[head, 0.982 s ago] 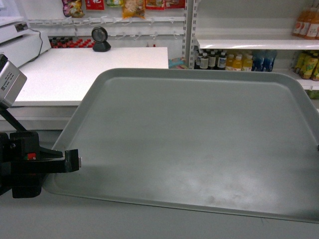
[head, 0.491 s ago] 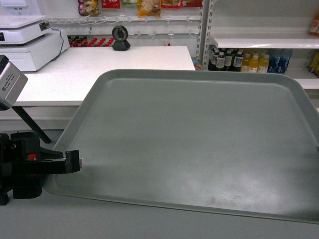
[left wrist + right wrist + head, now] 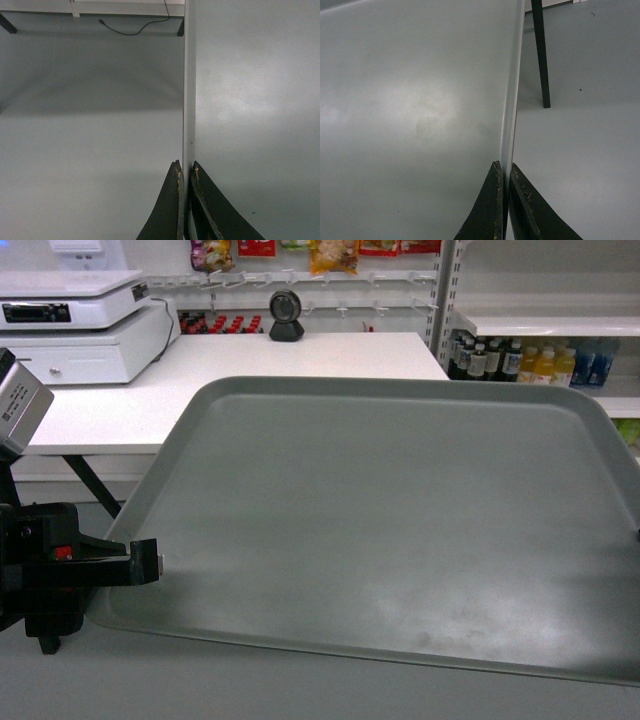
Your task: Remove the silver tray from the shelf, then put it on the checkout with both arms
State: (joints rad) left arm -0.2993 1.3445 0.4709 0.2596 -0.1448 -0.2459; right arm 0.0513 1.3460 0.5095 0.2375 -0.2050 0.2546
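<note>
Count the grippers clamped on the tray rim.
2. The left gripper pinches the silver tray's left rim; the right gripper pinches its right rim, seen only in its wrist view.

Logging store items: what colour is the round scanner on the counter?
Black; the round scanner shows best in the head view.

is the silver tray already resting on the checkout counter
No, the silver tray is held in the air in front of the checkout, pinched at its rim by the left gripper.
</note>
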